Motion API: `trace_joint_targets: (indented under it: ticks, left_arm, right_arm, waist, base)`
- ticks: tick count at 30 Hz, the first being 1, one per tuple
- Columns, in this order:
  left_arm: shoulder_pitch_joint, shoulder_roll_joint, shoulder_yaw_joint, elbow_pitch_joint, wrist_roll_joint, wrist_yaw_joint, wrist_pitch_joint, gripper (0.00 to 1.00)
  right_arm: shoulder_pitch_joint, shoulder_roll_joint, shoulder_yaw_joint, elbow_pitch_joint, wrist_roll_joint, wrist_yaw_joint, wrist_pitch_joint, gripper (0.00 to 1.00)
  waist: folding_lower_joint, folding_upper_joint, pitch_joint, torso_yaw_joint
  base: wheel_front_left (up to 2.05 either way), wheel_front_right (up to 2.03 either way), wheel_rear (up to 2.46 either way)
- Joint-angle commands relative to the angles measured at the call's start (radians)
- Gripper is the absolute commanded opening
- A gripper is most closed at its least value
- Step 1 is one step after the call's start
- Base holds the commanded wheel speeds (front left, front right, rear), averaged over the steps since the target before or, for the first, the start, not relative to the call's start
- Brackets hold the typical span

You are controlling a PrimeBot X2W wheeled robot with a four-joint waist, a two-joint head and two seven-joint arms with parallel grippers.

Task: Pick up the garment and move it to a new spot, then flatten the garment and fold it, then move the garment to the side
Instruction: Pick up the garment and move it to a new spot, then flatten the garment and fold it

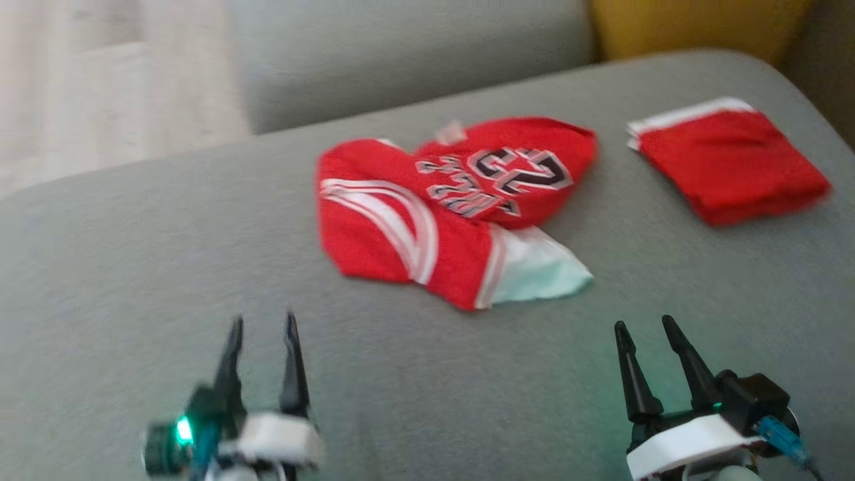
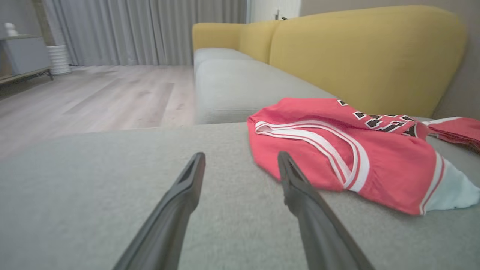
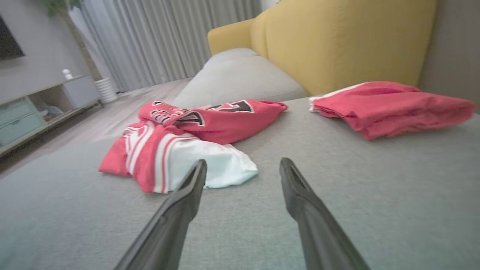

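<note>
- Ahead of both claws, on the grey sofa seat, lies the red jersey. It is crumpled, with white stripes, dark numbers on top and a pale lining turned out at its near corner.
- The left claw is held over bare seat, its two fingers spread with nothing between them. The jersey lies forward and to its right, apart from the fingertips.
- The right claw is also spread and empty. The jersey's pale corner lies forward and to its left, nearer to it than to the left claw, and not touching.
- Forward and to the right of the right claw sits a folded red garment with a white edge. A strip of bare seat separates it from the jersey.
- Far off to the left of the right claw stands a low cabinet with a teal drawer front and an open shelf. What lies on the shelf is too blurred to tell.
- Beyond the left claw the seat's edge rounds off and drops to the wooden floor. A second grey cushion continues past the jersey.
- The yellow backrest closes off the seat behind both garments.
- Bare seat lies between the two claws and stretches wide to the left of the left claw.
</note>
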Motion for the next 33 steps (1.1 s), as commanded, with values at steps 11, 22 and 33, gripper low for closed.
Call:
trace_joint_targets:
  ticks: [11,22,33]
  left_arm:
    - [0.271,0.005,-0.056,-0.311,-0.044,0.15,-0.011,1.0]
    - [0.306,0.005,-0.047,-0.309,0.011,0.17,-0.011,1.0]
    - [0.314,0.005,-0.058,-0.304,0.021,0.164,-0.011,1.0]
  right_arm:
    - [0.042,0.011,-0.033,0.0,-0.011,0.007,-0.011,1.0]
    - [0.092,0.022,-0.064,-0.028,-0.039,0.007,-0.011,1.0]
    - [0.108,0.028,-0.073,-0.041,-0.047,0.007,-0.011,1.0]
  waist:
    - [0.0002,-0.0001,-0.13,0.201]
    - [0.0002,-0.0001,-0.162,0.222]
    - [0.0002,-0.0001,-0.166,0.225]
  base:
    - [0.0,0.0,0.0]
    - [0.0,0.0,0.0]
    - [0.0,0.0,0.0]
